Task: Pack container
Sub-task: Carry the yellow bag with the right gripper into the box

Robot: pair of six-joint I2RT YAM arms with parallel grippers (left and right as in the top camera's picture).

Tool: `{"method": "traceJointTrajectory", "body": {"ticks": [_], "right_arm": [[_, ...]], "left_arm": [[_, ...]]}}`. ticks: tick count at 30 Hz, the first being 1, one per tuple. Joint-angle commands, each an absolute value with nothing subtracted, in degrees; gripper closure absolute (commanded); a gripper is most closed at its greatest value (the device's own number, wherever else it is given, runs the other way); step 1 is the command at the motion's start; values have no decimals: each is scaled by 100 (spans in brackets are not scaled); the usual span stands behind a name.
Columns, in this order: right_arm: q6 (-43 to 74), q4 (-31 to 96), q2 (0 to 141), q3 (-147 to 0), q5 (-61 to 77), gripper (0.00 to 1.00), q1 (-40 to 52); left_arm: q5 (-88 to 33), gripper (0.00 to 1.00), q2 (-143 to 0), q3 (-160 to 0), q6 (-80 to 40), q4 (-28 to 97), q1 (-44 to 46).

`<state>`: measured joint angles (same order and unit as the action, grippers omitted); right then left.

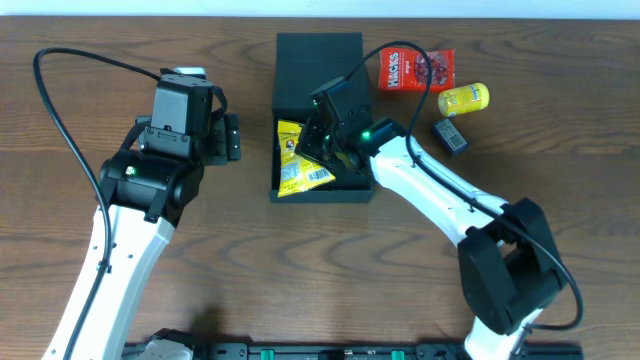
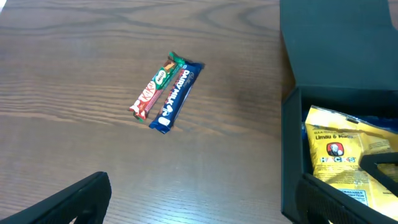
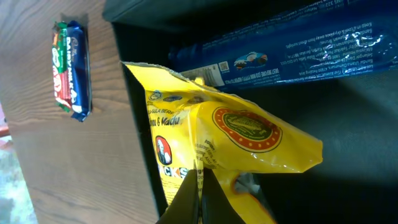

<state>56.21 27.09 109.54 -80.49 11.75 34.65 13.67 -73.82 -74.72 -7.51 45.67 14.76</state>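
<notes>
Our right claw (image 3: 200, 198) pinches a crinkly yellow packet (image 3: 249, 130) inside the matte, boxy container (image 1: 318, 60) at the far middle of the table (image 1: 560, 160), above a glossy blue wrapper (image 3: 298, 43). Our left claw (image 2: 205, 202) gapes beside it; two slim bars (image 2: 165, 92) lie nearby.

Overhead looks straight down, far; wrist views angle in close, sharing container (image 2: 336, 43), yellow packet (image 3: 249, 137).

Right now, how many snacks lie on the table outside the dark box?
5. A KitKat and a Dairy Milk bar lie side by side left of the container. A red Hacks packet, a yellow canister and a small dark-blue packet lie right of it. The arms may hide more.
</notes>
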Motion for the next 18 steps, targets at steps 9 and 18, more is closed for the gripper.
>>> {"method": "traceJointTrajectory", "body": {"ticks": [9,18], "right_arm": [[5636,2628,11319,-8012,1367,63,3592],[4324,2563,11089,-8285,1761,1,3262]], "left_arm": [[1345,5,-7323,-7518,-797,4574,1448],[1345,5,-7323,-7518,-794,4563,1448]]}}
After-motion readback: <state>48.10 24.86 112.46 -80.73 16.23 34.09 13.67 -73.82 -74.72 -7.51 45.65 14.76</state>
